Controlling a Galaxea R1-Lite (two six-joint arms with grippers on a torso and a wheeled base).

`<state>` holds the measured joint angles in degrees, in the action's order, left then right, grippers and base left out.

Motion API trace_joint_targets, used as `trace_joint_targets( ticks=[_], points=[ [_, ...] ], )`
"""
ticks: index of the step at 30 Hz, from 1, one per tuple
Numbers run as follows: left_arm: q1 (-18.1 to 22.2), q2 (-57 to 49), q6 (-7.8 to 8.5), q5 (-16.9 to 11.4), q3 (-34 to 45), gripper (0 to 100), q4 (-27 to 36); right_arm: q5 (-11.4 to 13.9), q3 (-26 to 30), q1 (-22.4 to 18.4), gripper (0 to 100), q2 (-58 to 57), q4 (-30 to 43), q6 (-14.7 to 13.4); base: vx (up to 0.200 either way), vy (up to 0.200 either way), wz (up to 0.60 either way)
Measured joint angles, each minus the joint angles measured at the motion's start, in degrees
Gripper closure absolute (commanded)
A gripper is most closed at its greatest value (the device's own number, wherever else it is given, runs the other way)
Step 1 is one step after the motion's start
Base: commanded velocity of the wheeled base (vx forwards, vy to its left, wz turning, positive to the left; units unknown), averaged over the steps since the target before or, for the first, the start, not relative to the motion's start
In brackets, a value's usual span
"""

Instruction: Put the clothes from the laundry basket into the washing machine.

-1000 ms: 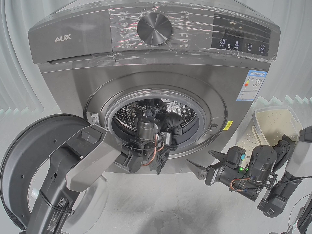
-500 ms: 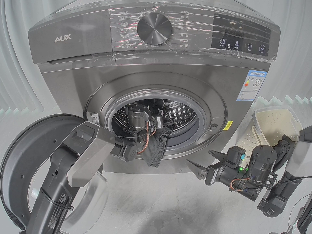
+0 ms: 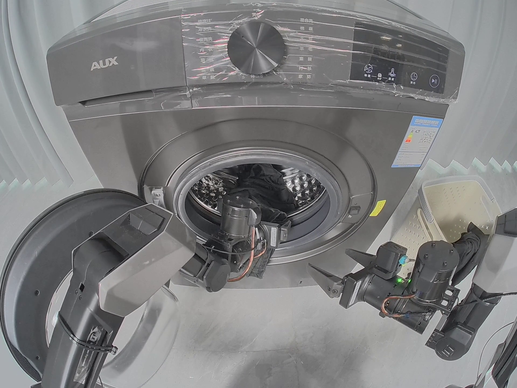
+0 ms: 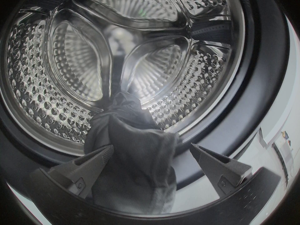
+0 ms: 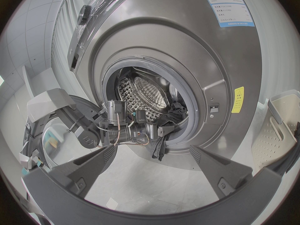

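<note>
The grey washing machine [image 3: 258, 119] stands with its round door [image 3: 43, 254] swung open to the left. A dark garment [image 3: 264, 181] is bunched in the steel drum [image 4: 78, 63], and one end of it hangs out over the door seal [image 5: 157, 147]. My left gripper [image 3: 272, 231] is at the lower rim of the opening. In the left wrist view it [image 4: 151, 147] is open, its fingers [image 4: 93, 160] apart on either side of the garment [image 4: 134, 160]. My right gripper [image 3: 334, 265] hangs open and empty in front of the machine's lower right.
A cream perforated laundry basket [image 3: 458, 206] stands to the right of the machine, behind my right arm; dark cloth shows at its right side. The open door takes up the floor on the left. Bare grey floor [image 3: 258, 330] lies in front of the machine.
My left arm rose to the upper left of the opening with the garment, then came back down to the rim. More cloth now sits in the drum, less hangs outside. The right arm stayed still.
</note>
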<state>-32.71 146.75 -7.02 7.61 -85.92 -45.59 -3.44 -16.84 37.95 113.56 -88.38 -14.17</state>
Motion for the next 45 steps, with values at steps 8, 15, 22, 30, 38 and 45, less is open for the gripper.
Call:
trace_joint_targets(
  ticks=[8,15,22,30,38,45],
  points=[
    [-0.5,0.3,1.5,-0.2,2.8,0,-1.2,0.0,-0.1,0.0,0,0.1,0.0,0.0,0.0,0.0,0.0],
    [-0.1,2.0,2.95,0.0,2.4,100,-2.5,0.0,-0.2,0.0,0,0.1,0.0,0.0,0.0,0.0,0.0],
    [0.6,2.5,2.79,0.3,1.2,100,-2.2,0.0,-0.1,-0.1,0,0.1,0.0,0.0,0.0,0.0,0.0],
    [1.5,2.6,2.13,1.3,-3.5,100,-2.8,0.0,-0.1,0.0,0,0.2,0.0,0.0,0.0,0.0,0.0],
    [2.7,3.6,-0.23,3.2,-14.6,100,-3.0,0.0,-0.1,0.0,0,0.2,0.0,0.0,0.0,0.0,0.0],
    [3.7,5.4,-0.99,4.4,-20.2,0,-3.0,0.0,-0.1,-0.1,0,0.2,0.0,0.0,0.0,0.0,0.0]
  ],
)
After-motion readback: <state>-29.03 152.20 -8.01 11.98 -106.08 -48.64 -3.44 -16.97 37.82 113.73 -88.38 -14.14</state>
